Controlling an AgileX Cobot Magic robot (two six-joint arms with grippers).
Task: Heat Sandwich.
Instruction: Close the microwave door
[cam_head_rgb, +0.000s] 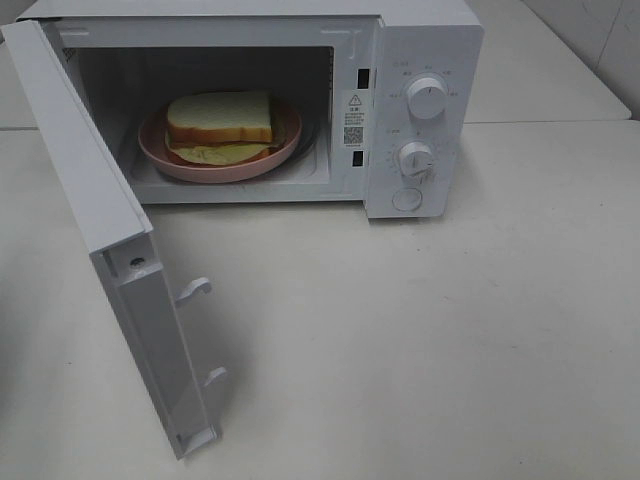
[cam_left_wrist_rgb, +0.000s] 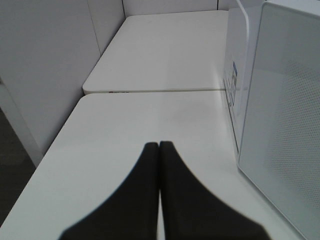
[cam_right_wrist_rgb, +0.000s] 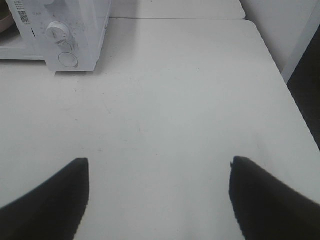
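White tabletop (cam_right_wrist_rgb: 175, 100) fills wrist views; only overhead shows sandwich (cam_head_rgb: 220, 118).

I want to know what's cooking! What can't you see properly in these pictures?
High view: the sandwich filling beyond a pale green edge, covered by the top slice.
High view: markings around the upper dial, too small to read.
Wrist views: left claw and right claw, blurred, cut off by the picture edge.

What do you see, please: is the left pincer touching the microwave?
Apart. The left wrist view shows bare table between the left pincer and the microwave.
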